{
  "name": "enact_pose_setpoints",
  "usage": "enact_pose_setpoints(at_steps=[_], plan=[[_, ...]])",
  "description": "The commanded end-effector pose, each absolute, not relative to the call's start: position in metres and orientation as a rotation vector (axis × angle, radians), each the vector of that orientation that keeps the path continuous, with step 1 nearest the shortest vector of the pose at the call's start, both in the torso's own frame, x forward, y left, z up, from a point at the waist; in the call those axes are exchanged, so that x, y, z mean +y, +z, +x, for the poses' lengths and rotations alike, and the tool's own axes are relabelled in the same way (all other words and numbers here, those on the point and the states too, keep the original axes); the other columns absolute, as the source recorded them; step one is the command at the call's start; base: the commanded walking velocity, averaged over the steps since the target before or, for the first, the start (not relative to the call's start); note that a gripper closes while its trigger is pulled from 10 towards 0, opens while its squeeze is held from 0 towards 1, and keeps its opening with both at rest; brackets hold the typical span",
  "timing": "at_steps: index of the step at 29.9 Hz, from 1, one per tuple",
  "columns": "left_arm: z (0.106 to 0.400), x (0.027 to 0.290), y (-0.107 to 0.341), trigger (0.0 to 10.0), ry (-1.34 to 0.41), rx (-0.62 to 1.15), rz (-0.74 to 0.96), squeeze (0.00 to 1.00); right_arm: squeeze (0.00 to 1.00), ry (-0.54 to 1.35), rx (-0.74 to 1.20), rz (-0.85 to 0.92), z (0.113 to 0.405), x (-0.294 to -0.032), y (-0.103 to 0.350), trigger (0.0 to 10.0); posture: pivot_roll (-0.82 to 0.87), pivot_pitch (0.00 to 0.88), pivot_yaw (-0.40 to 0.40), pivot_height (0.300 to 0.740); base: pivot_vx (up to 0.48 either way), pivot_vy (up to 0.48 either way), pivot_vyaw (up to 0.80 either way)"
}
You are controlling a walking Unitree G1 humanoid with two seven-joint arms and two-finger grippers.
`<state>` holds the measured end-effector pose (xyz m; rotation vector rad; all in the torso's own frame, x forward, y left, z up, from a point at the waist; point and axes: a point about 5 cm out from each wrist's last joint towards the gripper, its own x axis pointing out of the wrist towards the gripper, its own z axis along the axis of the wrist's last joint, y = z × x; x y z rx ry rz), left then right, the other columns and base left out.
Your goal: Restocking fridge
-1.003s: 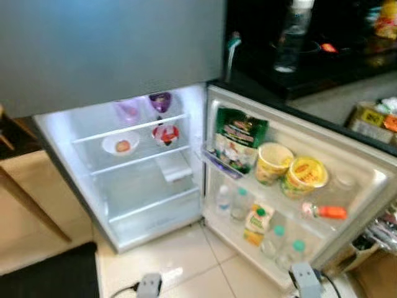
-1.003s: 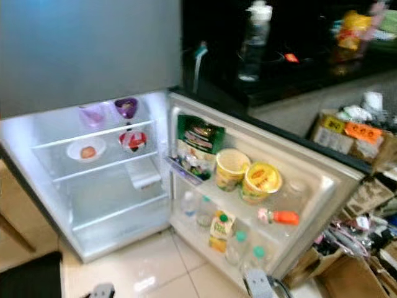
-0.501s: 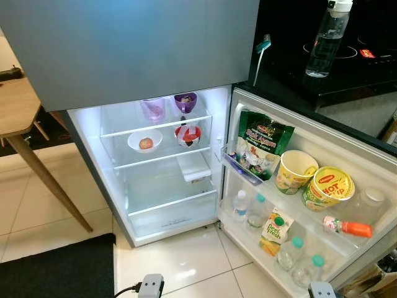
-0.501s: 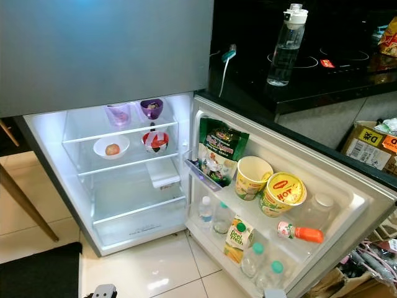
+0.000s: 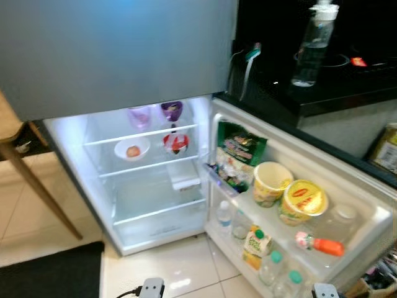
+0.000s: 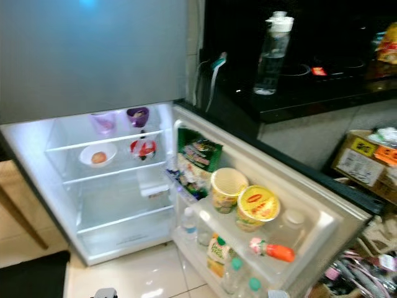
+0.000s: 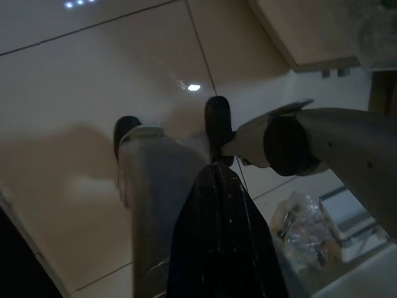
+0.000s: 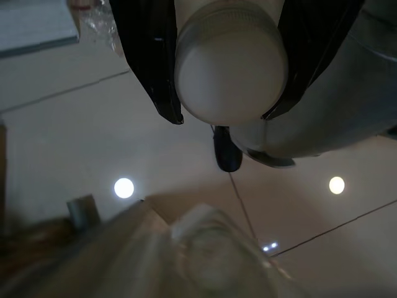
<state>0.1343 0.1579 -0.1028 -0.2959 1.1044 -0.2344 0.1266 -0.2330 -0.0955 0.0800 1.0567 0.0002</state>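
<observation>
right wrist view | right hand (image 8: 229,74) pinches white bottle (image 8: 231,74), long axis along fingers | left hand: cannot tell

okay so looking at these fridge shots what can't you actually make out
- Labels on the two yellow noodle cups: blurred in both eye views.
- Contents of the purple cups: top shelf, too small.
- Object in the right end effector: right wrist view shows just a white round end.
- Left end effector: dark, fingers unclear.

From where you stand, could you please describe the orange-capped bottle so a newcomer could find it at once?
Start at the open fridge door. On its upper shelf, past the two noodle cups, a small bottle lies on its side. It alone has an orange cap.
</observation>
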Motion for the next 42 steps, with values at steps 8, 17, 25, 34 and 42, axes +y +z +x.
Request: enact_pose_setpoints(at_steps=[8,17,25,34,42], plan=[[0.1302,0.1577,-0.1045,10.0,-0.231,1.129,-0.291,0.00,0.00,0.004,1.063,0.086,0.1257,-0.2303,-0.0964,10.0,-0.08,0.000,-0.021,0.740,0.000,0.000,0.00],[0.1286,0.1576,-0.1050,10.0,-0.235,1.139,-0.287,0.00,0.00,0.008,1.058,0.077,0.1268,-0.2311,-0.0958,10.0,-0.07,0.000,-0.021,0.740,-0.209,0.000,0.00],[0.1283,0.1586,-0.1051,10.0,-0.234,1.141,-0.283,0.00,0.00,0.014,1.055,0.074,0.1278,-0.2306,-0.0955,10.0,-0.07,0.000,-0.020,0.740,-0.315,0.000,0.00],[0.1284,0.1600,-0.1050,10.0,-0.236,1.141,-0.277,0.00,0.00,0.018,1.057,0.075,0.1278,-0.2295,-0.0958,10.0,-0.08,0.000,-0.017,0.740,-0.346,0.000,0.00],[0.1288,0.1599,-0.1048,10.0,-0.233,1.139,-0.281,0.00,0.00,0.018,1.058,0.077,0.1275,-0.2293,-0.0959,10.0,-0.08,0.000,-0.016,0.740,-0.330,0.000,0.00]])
